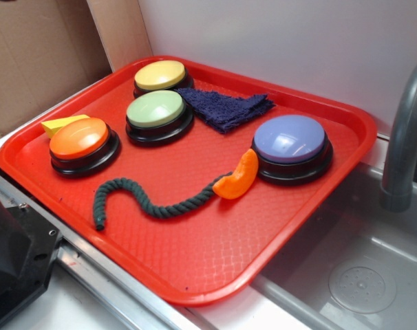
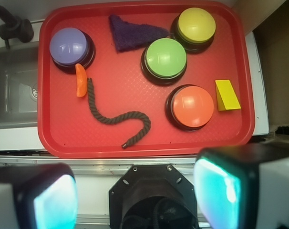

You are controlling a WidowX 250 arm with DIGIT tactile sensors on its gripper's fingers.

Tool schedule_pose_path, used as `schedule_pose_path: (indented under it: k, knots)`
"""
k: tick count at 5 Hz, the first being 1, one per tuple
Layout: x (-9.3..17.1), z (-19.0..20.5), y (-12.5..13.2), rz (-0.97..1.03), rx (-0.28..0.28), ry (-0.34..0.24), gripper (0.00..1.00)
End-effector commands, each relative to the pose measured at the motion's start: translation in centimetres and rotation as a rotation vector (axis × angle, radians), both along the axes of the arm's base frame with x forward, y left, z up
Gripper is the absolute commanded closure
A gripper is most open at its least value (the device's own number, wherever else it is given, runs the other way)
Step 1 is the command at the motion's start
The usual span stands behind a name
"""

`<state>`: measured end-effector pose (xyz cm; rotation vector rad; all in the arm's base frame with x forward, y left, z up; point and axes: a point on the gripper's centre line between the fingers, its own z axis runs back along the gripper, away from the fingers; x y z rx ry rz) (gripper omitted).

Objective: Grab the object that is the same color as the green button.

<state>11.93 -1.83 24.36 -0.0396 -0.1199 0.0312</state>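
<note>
Green rope (image 1: 153, 203) touches an orange crescent (image 1: 237, 177) beside a purple button (image 1: 291, 146); hand (image 2: 135, 200) spread wide, empty.

Both views are bright and evenly lit, with soft light that seems to come from above. In the exterior view the glossy purple domed button (image 1: 291, 139) carries pale reflections on its top, and the shiny red plastic tray (image 1: 215, 254) shows a mild sheen. Shadows under the buttons are short and soft. This view is slightly soft and grainy. In the wrist view the tray (image 2: 63, 143) is sharp, but the two white finger pads (image 2: 230, 191) at the bottom edge are strongly blurred and glow cyan. The purple button (image 2: 70, 45) has small glare spots.
</note>
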Motion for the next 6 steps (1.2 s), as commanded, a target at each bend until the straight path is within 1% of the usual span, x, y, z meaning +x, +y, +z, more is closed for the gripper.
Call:
schedule_pose_path:
  k: [1, 2, 3, 4, 5, 6]
  knots:
    - [0.0, 0.0, 0.0, 0.0, 0.0, 0.0, 0.0]
    - [1.2, -1.5, -1.1, -0.116, 0.089, -0.067, 0.0]
    - [2.3, -4.1, -2.3, -0.299, 0.101, -0.094, 0.0]
    - [3.8, -7.0, -3.1, -0.446, 0.157, -0.128, 0.0]
    - [5.3, -10.2, -4.2, -0.598, 0.102, -0.147, 0.0]
    - [5.9, -13.6, -5.4, -0.683, 0.122, -0.153, 0.0]
